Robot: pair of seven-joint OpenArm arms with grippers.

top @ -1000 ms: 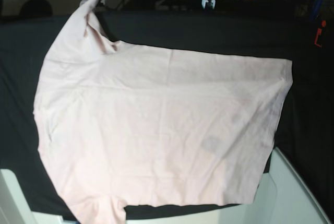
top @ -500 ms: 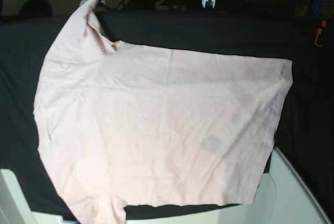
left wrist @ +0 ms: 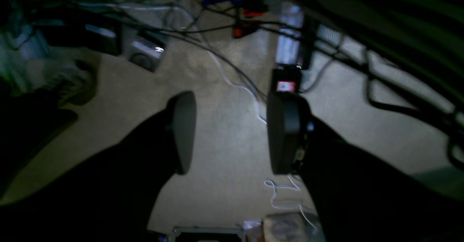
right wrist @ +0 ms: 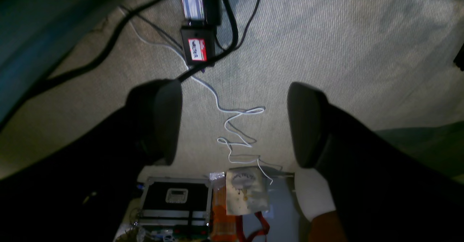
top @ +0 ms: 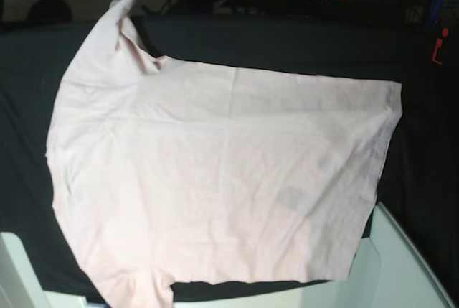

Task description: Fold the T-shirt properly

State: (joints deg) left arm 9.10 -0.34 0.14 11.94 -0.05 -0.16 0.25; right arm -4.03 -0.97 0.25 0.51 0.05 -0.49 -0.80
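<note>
The T-shirt [top: 215, 179] lies spread, plain side up, over the black table cloth [top: 287, 42]. We judge it light, limp and prone to wrinkling, best pinched at hem corners or sleeve edges. Left gripper [left wrist: 232, 133] and right gripper [right wrist: 233, 122] hang over the carpet, jaws parted, empty.

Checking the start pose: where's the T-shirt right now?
In the base view the T-shirt lies spread flat, plain side up, on the black table cloth, filling the centre and left; neither wrist view shows it.
</note>
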